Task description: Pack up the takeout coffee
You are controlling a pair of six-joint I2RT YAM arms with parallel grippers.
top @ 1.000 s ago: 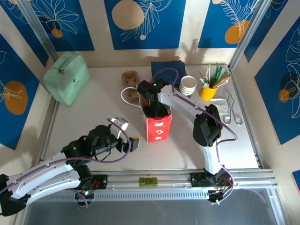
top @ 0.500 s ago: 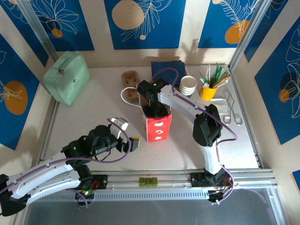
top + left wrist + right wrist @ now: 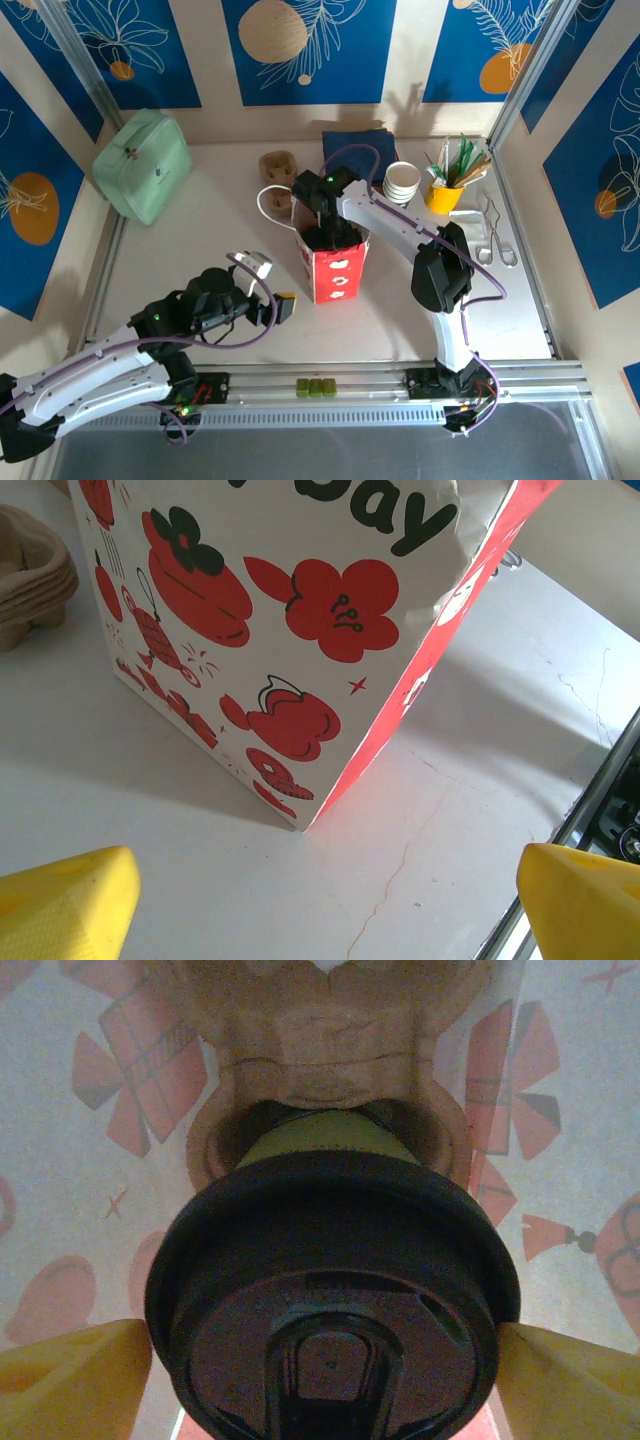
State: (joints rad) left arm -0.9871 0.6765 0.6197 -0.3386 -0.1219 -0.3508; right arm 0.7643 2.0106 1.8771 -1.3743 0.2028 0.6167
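Since a second ago the mouth of the red-and-white flowered paper bag (image 3: 333, 272) gapes wider, the right gripper (image 3: 325, 232) sunk inside; the packing looks nearly done. There the takeout coffee (image 3: 330, 1300), a small green paper cup with round black plastic lid, sits in a brown pulp carrier (image 3: 330, 1050), yellow fingers (image 3: 70, 1375) pinching its lid from 3 and 9 o'clock. The left gripper (image 3: 320, 910), at 8 o'clock of the bag, has its fingers spread, empty.
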